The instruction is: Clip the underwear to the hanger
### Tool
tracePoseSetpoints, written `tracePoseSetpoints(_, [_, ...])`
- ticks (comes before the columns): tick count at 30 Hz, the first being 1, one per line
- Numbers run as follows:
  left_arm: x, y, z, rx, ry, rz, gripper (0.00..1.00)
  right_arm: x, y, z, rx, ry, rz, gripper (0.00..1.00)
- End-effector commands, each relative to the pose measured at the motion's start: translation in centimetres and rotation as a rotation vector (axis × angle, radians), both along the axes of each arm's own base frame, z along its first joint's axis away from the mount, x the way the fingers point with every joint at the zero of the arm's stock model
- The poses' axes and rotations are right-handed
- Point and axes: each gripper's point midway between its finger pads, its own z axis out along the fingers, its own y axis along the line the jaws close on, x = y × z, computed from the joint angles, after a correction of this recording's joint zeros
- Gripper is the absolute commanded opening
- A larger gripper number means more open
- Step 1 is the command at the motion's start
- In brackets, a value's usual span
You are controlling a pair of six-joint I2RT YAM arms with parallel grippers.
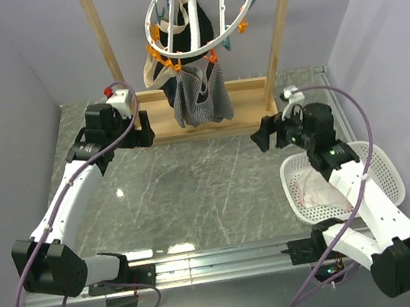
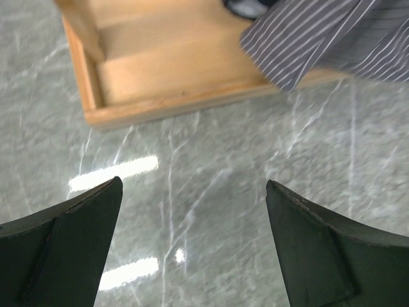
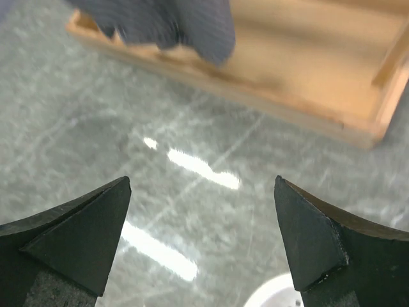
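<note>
The grey striped underwear (image 1: 200, 96) hangs from orange clothespins on the white round hanger (image 1: 200, 15), which hooks on the wooden frame's top bar. Its lower hem shows in the left wrist view (image 2: 319, 38) and, blurred, in the right wrist view (image 3: 172, 25). My left gripper (image 1: 143, 129) is open and empty, to the left of the underwear, above the marble table. My right gripper (image 1: 262, 135) is open and empty, to the lower right of the underwear. Both stand apart from the fabric.
The wooden frame (image 1: 281, 42) stands at the table's back, its base (image 2: 160, 83) close in front of both grippers. A dark garment (image 1: 194, 28) also hangs on the hanger. A white basket (image 1: 380, 166) with a pinkish-white cloth (image 1: 318, 187) sits at the right.
</note>
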Motion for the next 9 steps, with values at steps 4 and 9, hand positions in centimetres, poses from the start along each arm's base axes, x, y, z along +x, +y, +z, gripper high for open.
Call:
tracePoseSetpoints(4, [-1.1,1.6,0.9,0.024,-0.107,0.046,0.99,-1.3,-1.2,0.3,-0.03,-0.084,-0.021,1.0])
tracePoseSetpoints(9, [-1.5,2.4,-0.2,0.007,-0.069,0.123,1.0,-1.3,-2.1,1.2,-0.04,-0.123,-0.053,1.0])
